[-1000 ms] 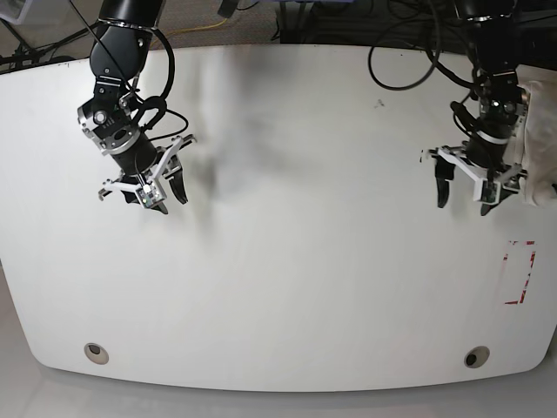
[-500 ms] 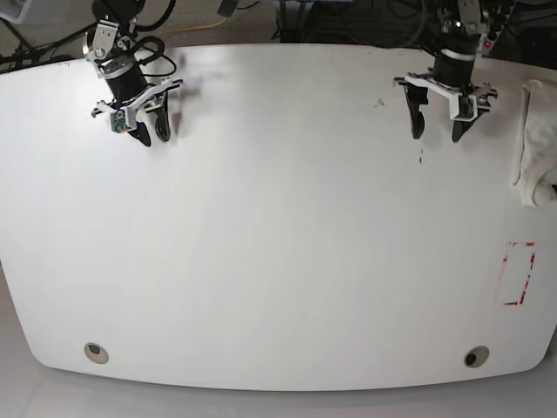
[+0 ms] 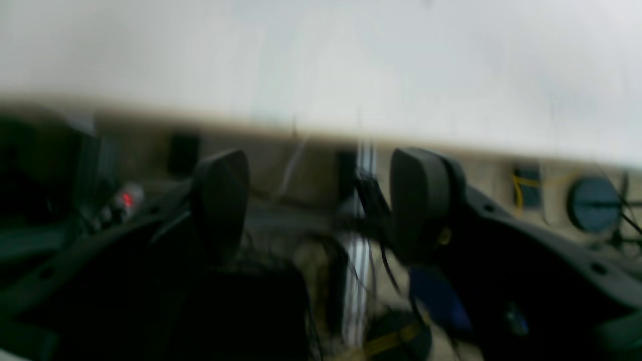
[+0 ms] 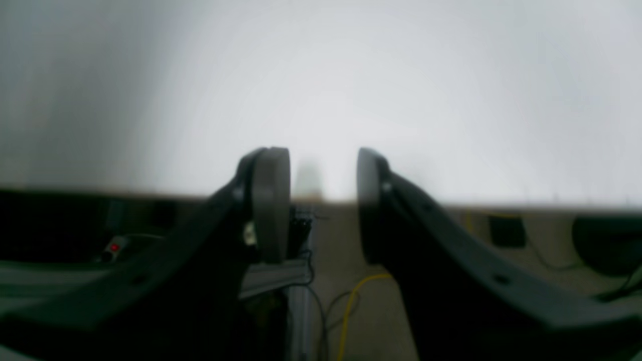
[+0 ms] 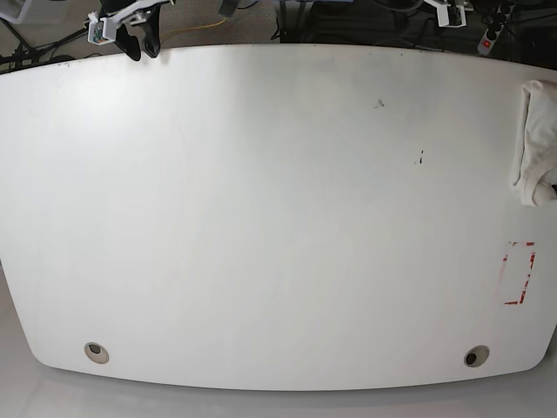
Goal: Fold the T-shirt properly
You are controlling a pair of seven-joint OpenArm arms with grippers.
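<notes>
The white tabletop fills the base view, bare over almost its whole surface. At its right edge, toward the far right corner, the T-shirt lies bunched in a white heap, partly running out of the picture; no print can be made out on it. Nearer along the same right edge, a red dashed rectangle is marked on the surface, well apart from the cloth. Two small round holes sit near the front corners.

Both arms are up at the far edge. The right claw hangs over the far left corner, its jaws spread with nothing between them, as its blurred wrist view confirms. The left claw hardly shows in the base view; its own wrist view shows its dark jaws spread wide and empty, looking past the far edge to the floor.

The shirt looks unfolded and out of both claws' hold. Lying so close to the right edge, a careless tug could drag it off the tabletop, and a pinch into the heap may catch several layers and spoil the spread.
</notes>
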